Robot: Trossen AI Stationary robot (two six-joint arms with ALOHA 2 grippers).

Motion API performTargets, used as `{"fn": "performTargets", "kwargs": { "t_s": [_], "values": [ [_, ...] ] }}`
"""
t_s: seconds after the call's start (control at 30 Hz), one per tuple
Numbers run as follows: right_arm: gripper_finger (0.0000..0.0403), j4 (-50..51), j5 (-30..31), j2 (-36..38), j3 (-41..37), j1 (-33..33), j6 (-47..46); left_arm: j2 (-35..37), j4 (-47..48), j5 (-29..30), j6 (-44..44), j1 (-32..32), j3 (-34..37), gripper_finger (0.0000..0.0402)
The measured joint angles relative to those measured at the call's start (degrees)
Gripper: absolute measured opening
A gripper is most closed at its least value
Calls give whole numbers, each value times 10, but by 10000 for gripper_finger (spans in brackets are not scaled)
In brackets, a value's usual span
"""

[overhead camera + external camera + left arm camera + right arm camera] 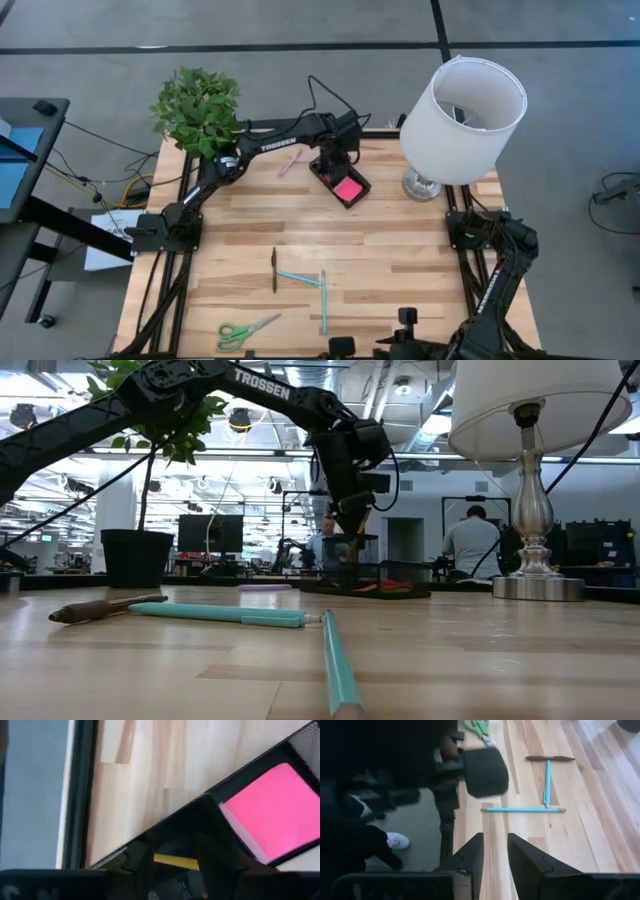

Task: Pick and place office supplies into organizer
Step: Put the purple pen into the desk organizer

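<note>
High view shows the left gripper (333, 160) directly over the organizer's (357, 195) tall section, fingers parted, nothing held between them. Pink sticky-note pad (348, 188) lies in the low tray. Right gripper (494, 851) waits at the near edge, fingers slightly apart, holding nothing. Wooden table (400, 250), workshop room behind
</note>
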State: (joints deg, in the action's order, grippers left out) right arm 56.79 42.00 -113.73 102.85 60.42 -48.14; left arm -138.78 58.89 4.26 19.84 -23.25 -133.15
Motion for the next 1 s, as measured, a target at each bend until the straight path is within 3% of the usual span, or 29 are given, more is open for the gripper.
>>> {"fn": "performTargets", "kwargs": {
  "t_s": [0.13,0.37,0.63,0.87,1.0],
  "values": [
    [79,2,3,0,0,5,0,27,30,16,-3,9,-10,137],
    [79,2,27,0,0,22,0,108,148,105,-64,12,-17,137],
    [79,-8,35,0,0,38,0,195,315,48,-209,23,-17,137],
    [79,-6,48,-11,-1,50,-11,234,289,52,-255,82,48,137],
    [79,-2,44,-25,0,53,18,234,201,51,-226,113,84,137]
  ]
}}
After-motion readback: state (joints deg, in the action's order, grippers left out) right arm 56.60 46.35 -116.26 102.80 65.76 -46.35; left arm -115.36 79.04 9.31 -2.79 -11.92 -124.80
